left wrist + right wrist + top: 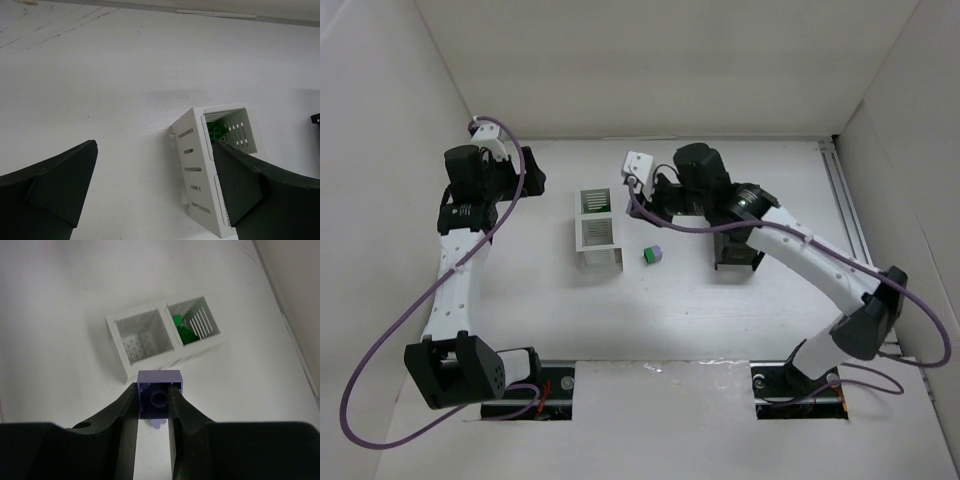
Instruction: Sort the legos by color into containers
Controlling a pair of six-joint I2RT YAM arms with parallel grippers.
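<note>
My right gripper (pixel 156 392) is shut on a lavender-purple lego (pixel 160 390) and holds it above the table, just short of the white container (pixel 116 326). The container's front compartment looks empty; the back one holds green legos (pixel 184 333). A bit of lavender (pixel 159 423) shows on the table under the held brick. In the top view a green and lavender lego pair (pixel 653 255) lies right of the white container (pixel 597 230), near my right gripper (pixel 652 198). My left gripper (pixel 155 150) is open and empty, left of the white container (pixel 197 170). The black container (pixel 738 252) is partly hidden under my right arm.
White walls close in the table at the back and on both sides. A metal rail (pixel 845 200) runs along the right edge. Purple cables loop round both arms. The black container's edge (pixel 315 119) shows at the far right of the left wrist view.
</note>
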